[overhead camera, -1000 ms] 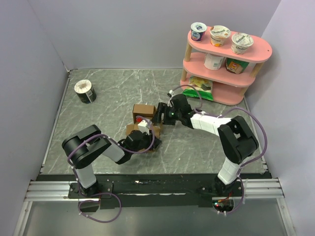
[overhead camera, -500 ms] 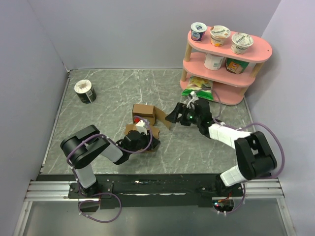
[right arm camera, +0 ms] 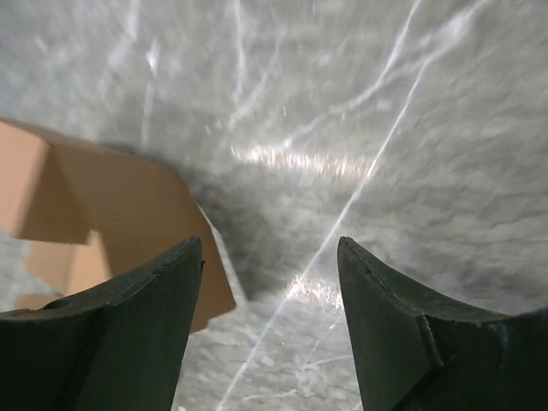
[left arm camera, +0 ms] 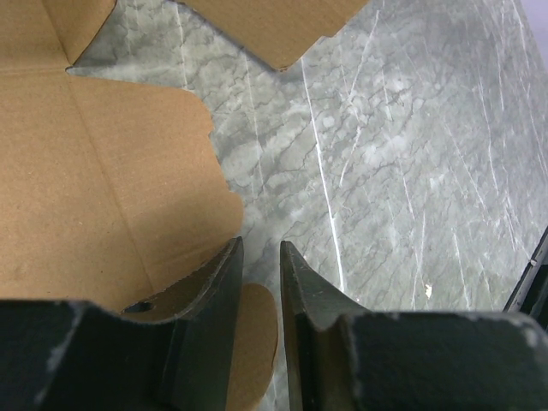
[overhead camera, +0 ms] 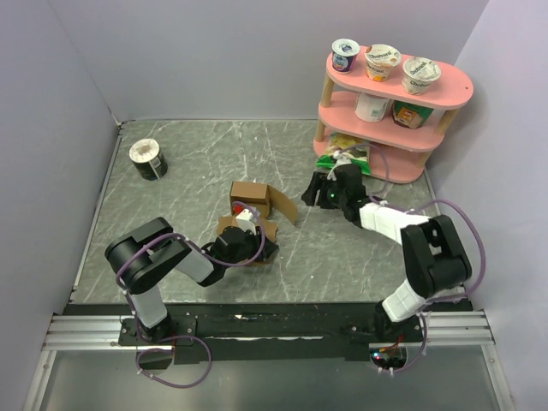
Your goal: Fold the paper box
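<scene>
The paper box [overhead camera: 250, 192] is a partly folded brown cardboard sheet in the middle of the table, with one wall upright and a flap [overhead camera: 285, 206] leaning out to the right. My left gripper [overhead camera: 248, 236] rests on its near part. In the left wrist view the jaws [left arm camera: 261, 244] are almost closed, with a narrow gap. The cardboard panel [left arm camera: 103, 171] lies to their left and a small tab lies flat beneath them. My right gripper [overhead camera: 315, 192] is open and empty, off to the right of the flap. The right wrist view shows it [right arm camera: 270, 244] above bare table, with the box [right arm camera: 128, 205] to the left.
A round black-and-white tub [overhead camera: 148, 158] stands at the far left. A pink three-tier shelf [overhead camera: 390, 86] with several yogurt cups stands at the far right, with a green bag [overhead camera: 347, 147] on its bottom tier, close behind my right gripper. Grey walls enclose the table.
My right gripper has let go of the box's right flap and pulled back to the right toward the shelf. The flap now leans outward. The left arm has not moved.
</scene>
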You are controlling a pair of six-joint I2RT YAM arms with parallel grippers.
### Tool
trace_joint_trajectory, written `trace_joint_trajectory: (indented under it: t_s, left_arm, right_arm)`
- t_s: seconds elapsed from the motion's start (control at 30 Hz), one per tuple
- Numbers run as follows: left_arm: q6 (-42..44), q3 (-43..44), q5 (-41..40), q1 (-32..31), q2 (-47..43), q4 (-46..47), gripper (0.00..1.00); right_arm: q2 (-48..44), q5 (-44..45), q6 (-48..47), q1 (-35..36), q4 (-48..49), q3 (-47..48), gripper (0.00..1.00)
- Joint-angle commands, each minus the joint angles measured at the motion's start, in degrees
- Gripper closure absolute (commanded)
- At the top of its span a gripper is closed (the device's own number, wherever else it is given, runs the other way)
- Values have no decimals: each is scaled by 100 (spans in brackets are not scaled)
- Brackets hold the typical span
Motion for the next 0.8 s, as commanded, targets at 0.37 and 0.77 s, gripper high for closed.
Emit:
trace_joint_trajectory:
  t_s: [0.37, 0.77]
  left_arm:
    - [-14, 97, 79, 24, 34, -207, 70]
    - [-14, 62, 53, 24, 43, -189, 70]
  right_arm:
    - [600, -1173, -793, 1012, 393, 487, 28]
    - [890, -1034, -529, 1276, 412, 672, 20]
